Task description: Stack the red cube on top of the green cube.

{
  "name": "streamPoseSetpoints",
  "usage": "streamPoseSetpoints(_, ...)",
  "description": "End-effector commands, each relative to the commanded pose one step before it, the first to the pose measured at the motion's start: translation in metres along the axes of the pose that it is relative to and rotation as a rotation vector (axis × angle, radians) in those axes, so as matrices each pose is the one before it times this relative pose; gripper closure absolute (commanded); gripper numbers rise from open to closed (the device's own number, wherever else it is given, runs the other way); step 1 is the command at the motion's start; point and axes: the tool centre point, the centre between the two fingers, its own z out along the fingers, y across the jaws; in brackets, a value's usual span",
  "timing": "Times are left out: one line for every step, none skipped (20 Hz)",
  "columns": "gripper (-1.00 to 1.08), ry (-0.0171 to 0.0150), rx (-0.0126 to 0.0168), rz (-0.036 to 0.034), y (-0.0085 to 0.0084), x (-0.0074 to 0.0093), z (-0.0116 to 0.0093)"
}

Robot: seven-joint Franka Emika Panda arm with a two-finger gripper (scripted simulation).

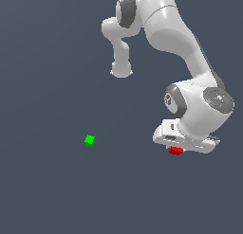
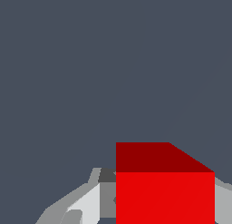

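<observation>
The red cube (image 1: 175, 151) shows just below the white hand, at the exterior view's right, and the hand covers its upper part. In the wrist view the red cube (image 2: 165, 191) fills the space between the two grey fingers (image 2: 93, 202), which press against its sides. My gripper (image 1: 178, 148) is shut on it. The green cube (image 1: 90, 140) sits alone on the dark floor, well off to the exterior view's left of the gripper. It is out of the wrist view.
The white arm (image 1: 190, 53) arches over the exterior view's upper right, with its base (image 1: 121, 69) behind. A plain dark grey floor (image 1: 57, 190) lies all around.
</observation>
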Motion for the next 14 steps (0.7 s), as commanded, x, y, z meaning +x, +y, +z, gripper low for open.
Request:
streamPoseSetpoints(1.08,0.00022,0.00017,0.00001,0.00018,0.00004,-0.00024)
streamPoseSetpoints(1.08,0.0,0.0,0.0,0.00055,0.0,0.00008)
streamPoseSetpoints(1.08,0.0,0.0,0.0,0.00091,-0.00001,0.00014)
streamPoseSetpoints(1.08,0.0,0.0,0.0,0.00129,-0.00001,0.00019)
streamPoseSetpoints(1.08,0.0,0.0,0.0,0.00167,-0.00001,0.00025)
streamPoseSetpoints(1.08,0.0,0.0,0.0,0.00207,-0.00002,0.00031)
streamPoseSetpoints(1.08,0.0,0.0,0.0,0.00247,-0.00002,0.00037)
streamPoseSetpoints(1.08,0.0,0.0,0.0,0.0029,-0.00002,0.00044)
streamPoseSetpoints(1.08,0.0,0.0,0.0,0.00335,-0.00003,0.00051)
streamPoseSetpoints(1.08,0.0,0.0,0.0,0.00383,-0.00003,0.00058)
streamPoseSetpoints(1.08,0.0,0.0,0.0,0.00433,-0.00003,0.00066)
streamPoseSetpoints(1.08,0.0,0.0,0.0,0.00487,-0.00003,0.00074)
streamPoseSetpoints(1.08,0.0,0.0,0.0,0.00545,-0.00003,0.00082)
streamPoseSetpoints(1.08,0.0,0.0,0.0,0.00607,-0.00003,0.00092)
